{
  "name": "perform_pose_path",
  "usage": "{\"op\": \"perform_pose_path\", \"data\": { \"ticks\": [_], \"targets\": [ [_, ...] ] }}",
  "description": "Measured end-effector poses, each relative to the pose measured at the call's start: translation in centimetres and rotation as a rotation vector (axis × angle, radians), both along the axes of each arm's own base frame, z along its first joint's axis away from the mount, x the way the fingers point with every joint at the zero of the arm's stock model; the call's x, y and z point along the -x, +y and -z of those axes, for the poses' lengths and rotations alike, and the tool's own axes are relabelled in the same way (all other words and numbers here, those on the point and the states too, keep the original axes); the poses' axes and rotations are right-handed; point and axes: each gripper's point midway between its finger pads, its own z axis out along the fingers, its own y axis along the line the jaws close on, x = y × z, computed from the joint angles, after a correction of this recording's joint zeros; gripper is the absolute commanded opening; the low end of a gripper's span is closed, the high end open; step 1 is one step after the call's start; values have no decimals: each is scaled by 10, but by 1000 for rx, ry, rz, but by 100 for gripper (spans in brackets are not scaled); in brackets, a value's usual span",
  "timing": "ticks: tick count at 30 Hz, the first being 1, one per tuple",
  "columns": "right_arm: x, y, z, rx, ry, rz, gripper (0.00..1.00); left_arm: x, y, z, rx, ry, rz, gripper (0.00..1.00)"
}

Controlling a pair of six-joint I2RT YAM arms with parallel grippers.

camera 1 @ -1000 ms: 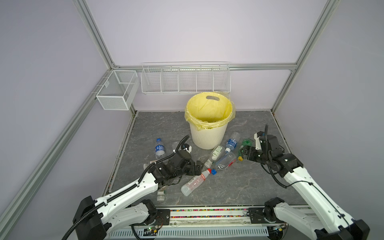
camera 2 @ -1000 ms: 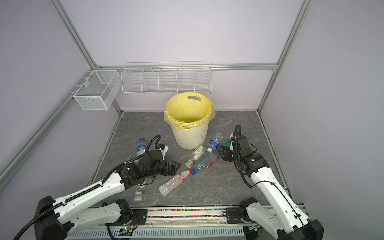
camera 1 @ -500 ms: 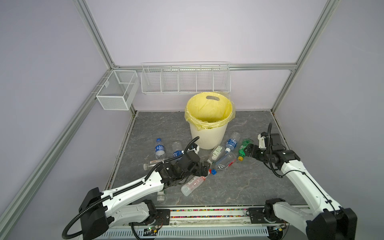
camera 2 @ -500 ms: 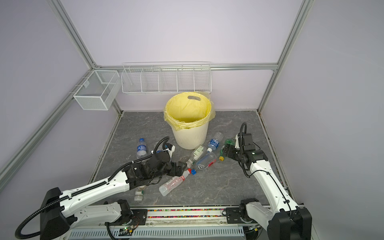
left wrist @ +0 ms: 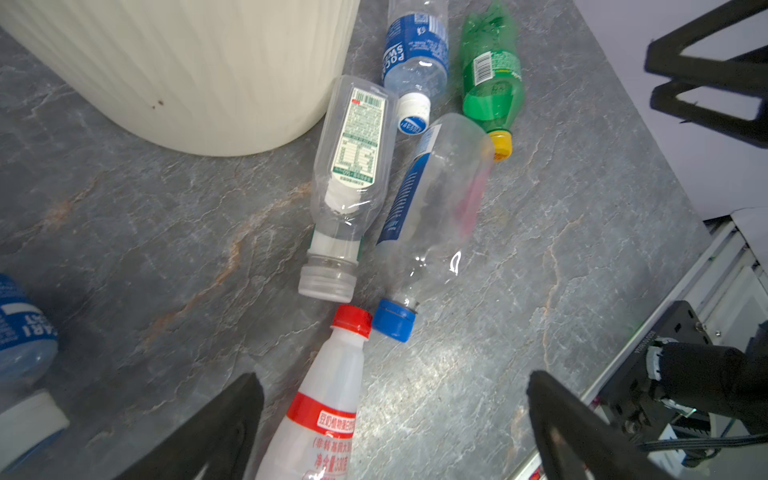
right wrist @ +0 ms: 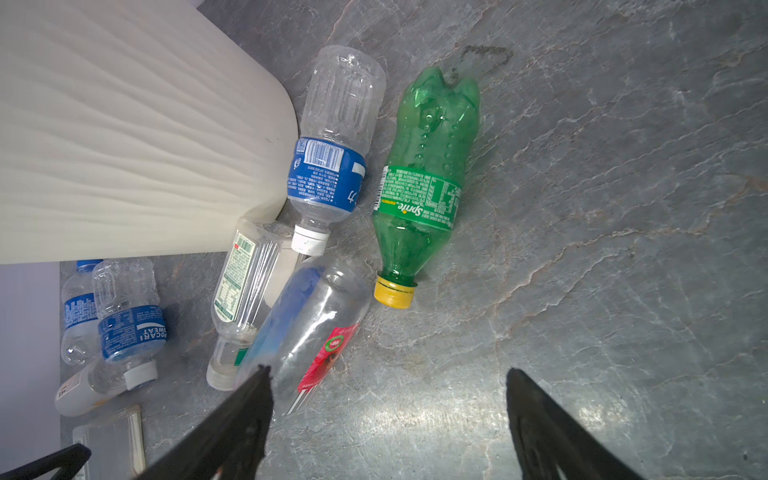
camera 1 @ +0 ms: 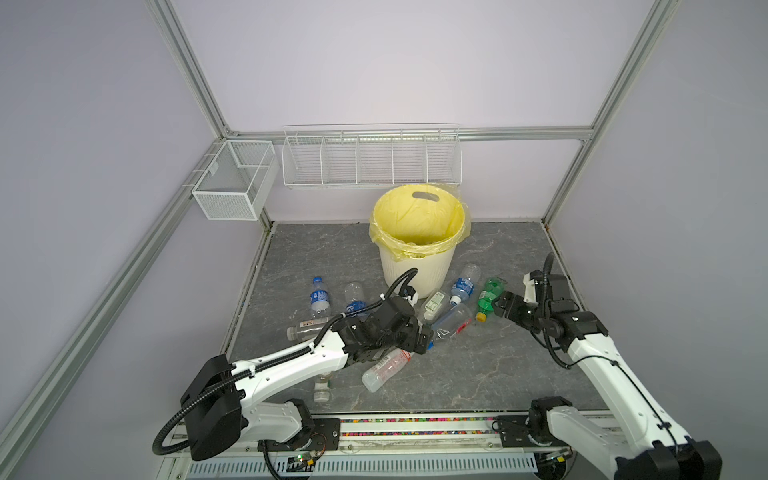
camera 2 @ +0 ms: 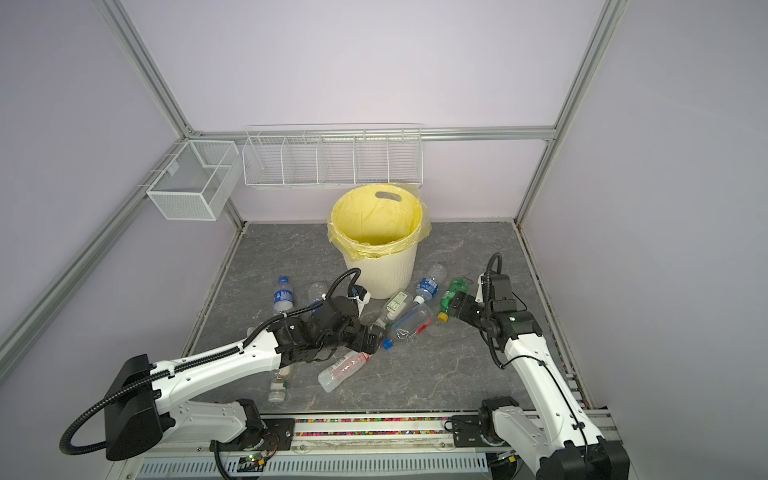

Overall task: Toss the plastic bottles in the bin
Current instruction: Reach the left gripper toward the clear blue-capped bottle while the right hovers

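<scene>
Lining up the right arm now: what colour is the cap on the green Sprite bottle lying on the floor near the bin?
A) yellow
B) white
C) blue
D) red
A: in the right wrist view the green Sprite bottle lies on its side, and the cap on its neck is yellow. The red, blue and white caps belong to other bottles nearby.

Jaws spread wide, the right end effector point(right wrist: 386, 370) faces a green bottle point(right wrist: 424, 178) (yellow cap point(right wrist: 395, 293) nearest).
</scene>
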Motion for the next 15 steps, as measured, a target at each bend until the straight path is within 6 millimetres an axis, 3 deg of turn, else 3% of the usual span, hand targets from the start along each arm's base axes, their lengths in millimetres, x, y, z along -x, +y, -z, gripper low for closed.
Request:
{"op": "perform_pose_path", "data": {
  "ticks": [6,15],
  "targets": [
    [-1,-2,0,-4,2,13,89,1,-11,-6,11,-14,46,99],
    [-2,-6,0,-24,5,20,89,-2,-33,3,-12,-9,87,99]
  ]
}}
